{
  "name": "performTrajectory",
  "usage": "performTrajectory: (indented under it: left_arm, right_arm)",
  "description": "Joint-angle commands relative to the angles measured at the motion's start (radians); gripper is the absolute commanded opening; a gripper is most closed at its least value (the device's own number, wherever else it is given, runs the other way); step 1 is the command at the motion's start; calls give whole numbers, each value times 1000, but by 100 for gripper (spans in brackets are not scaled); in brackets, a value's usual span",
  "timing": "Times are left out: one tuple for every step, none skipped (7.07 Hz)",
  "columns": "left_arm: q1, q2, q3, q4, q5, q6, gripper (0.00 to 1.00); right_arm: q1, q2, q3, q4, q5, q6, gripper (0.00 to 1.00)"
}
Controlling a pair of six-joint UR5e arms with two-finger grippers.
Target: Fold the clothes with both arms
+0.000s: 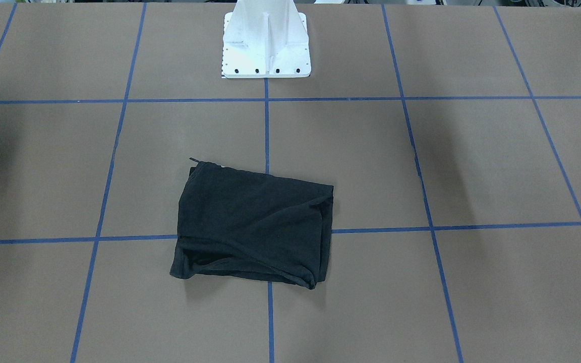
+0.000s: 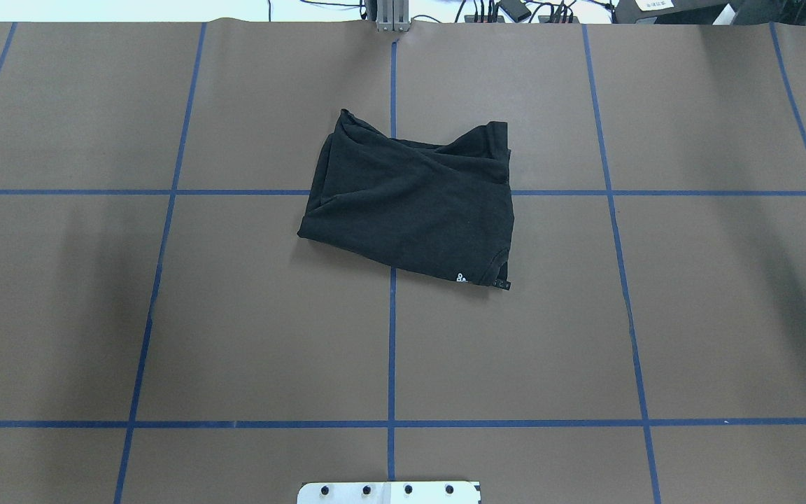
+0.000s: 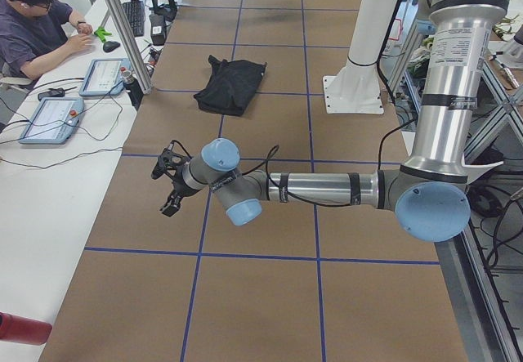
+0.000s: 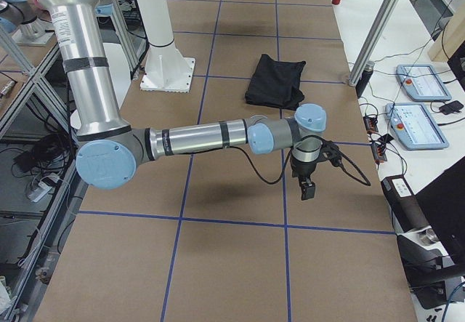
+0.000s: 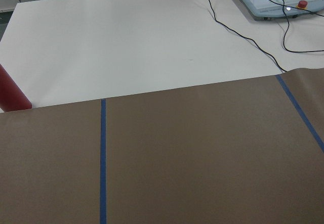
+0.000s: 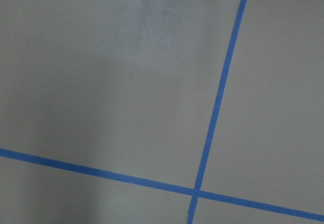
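Apparently close to done: black T-shirt [image 2: 410, 199] folded into rough rectangle, plain side up, lying at centre of table [image 2: 235, 315] over crossing of blue tape lines [image 2: 392, 336], far of white pedestal [image 1: 266, 45]. Hanging well apart from it: left gripper [image 3: 167, 186] out beyond left end, right gripper [image 4: 309, 184] out beyond right end, neither touching cloth. Fingers apart on both grippers. Expect soft, light, limp fabric, stacked layers prone to sliding. Best pinched at two corners of one short edge, through all layers; far edge looser, rumpled.
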Motion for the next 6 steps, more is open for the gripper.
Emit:
performTrajectory:
  left_arm:
    - [-9,42,-3,69,-6,174,100]
    - [-30,42,-34,216,-3,326,100]
    - [-67,42,-69,343,-3,453,100]
    - [-70,45,-95,443,-3,502,100]
    - [-74,86,-147,529,-18,586,100]
    - [-75,103,-207,639,-71,681,100]
  right_arm:
    - [36,-108,75,9,9,-2,100]
    - [53,-137,99,6,24,-2,100]
    - [67,-157,106,4,58,-2,100]
    - [76,-177,109,1,108,-2,100]
    - [76,-198,119,-4,140,0,100]
    - [76,-208,121,-5,182,2,100]
